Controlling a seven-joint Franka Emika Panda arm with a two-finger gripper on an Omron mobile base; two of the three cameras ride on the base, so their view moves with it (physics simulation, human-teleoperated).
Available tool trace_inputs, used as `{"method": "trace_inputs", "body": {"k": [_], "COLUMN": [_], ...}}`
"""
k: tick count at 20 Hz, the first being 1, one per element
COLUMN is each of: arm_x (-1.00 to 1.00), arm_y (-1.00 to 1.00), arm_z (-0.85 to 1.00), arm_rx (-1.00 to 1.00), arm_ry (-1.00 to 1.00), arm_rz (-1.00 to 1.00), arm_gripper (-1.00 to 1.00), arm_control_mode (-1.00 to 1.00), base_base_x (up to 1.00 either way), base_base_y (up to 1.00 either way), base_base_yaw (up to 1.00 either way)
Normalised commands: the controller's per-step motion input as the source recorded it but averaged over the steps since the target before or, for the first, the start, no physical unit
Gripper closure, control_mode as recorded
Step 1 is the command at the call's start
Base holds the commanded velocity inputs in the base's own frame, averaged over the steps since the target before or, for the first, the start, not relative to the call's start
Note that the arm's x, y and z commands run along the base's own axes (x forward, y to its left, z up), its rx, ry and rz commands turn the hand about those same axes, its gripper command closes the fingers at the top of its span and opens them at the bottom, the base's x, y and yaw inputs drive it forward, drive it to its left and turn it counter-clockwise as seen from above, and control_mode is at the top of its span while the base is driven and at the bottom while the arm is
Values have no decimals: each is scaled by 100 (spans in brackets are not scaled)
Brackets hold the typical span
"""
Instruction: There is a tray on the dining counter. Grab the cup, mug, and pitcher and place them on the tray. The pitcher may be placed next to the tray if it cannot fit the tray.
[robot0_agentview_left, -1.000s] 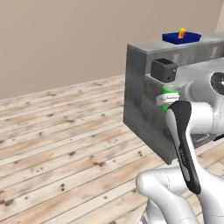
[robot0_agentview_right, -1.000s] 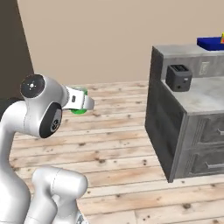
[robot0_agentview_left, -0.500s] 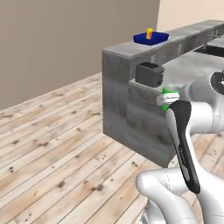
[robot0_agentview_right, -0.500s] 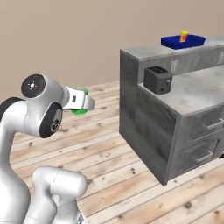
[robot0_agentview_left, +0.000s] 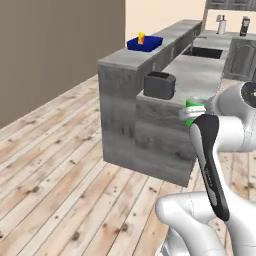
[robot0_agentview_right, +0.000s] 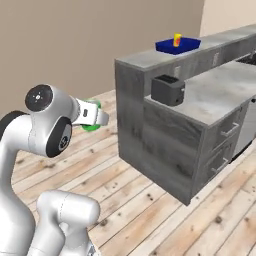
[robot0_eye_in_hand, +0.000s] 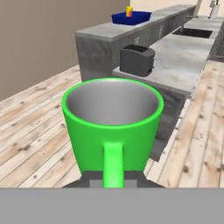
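Bench (robot0_agentview_left: 125, 59) first: the tray (robot0_agentview_left: 145, 44) sits at its near end, by the corner, well ahead of the robot. Already on the tray stands the cup (robot0_agentview_left: 141, 38), so that part looks done. Pinched in the hand (robot0_eye_in_hand: 113, 181), by its handle, is the mug (robot0_eye_in_hand: 112, 124), not yet delivered. Fingertips are mostly hidden behind it; the pitcher remains to be fetched.

We are seeing flat, even, bright rendered light with no glare. Soft shading is darkening the dining counter (robot0_agentview_left: 131, 57) front. Edges are looking slightly soft and pixelated; the mug (robot0_eye_in_hand: 112, 123) is rendering sharply.
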Motion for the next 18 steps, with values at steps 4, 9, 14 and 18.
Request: {"method": "trace_inputs", "body": {"k": [4,9,14,18], "arm_x": [0,0,0,0], "arm_y": [0,0,0,0], "arm_z": [0,0,0,0], "arm_rx": [0,0,0,0], "arm_ry": [0,0,0,0], "arm_rz": [0,0,0,0], "arm_gripper": [100,100,100,100], "arm_control_mode": [100,100,100,100], "base_base_x": [0,0,0,0], "base_base_y": [100,100,100,100], "base_base_yaw": [-57,-54,-52,-44]}}
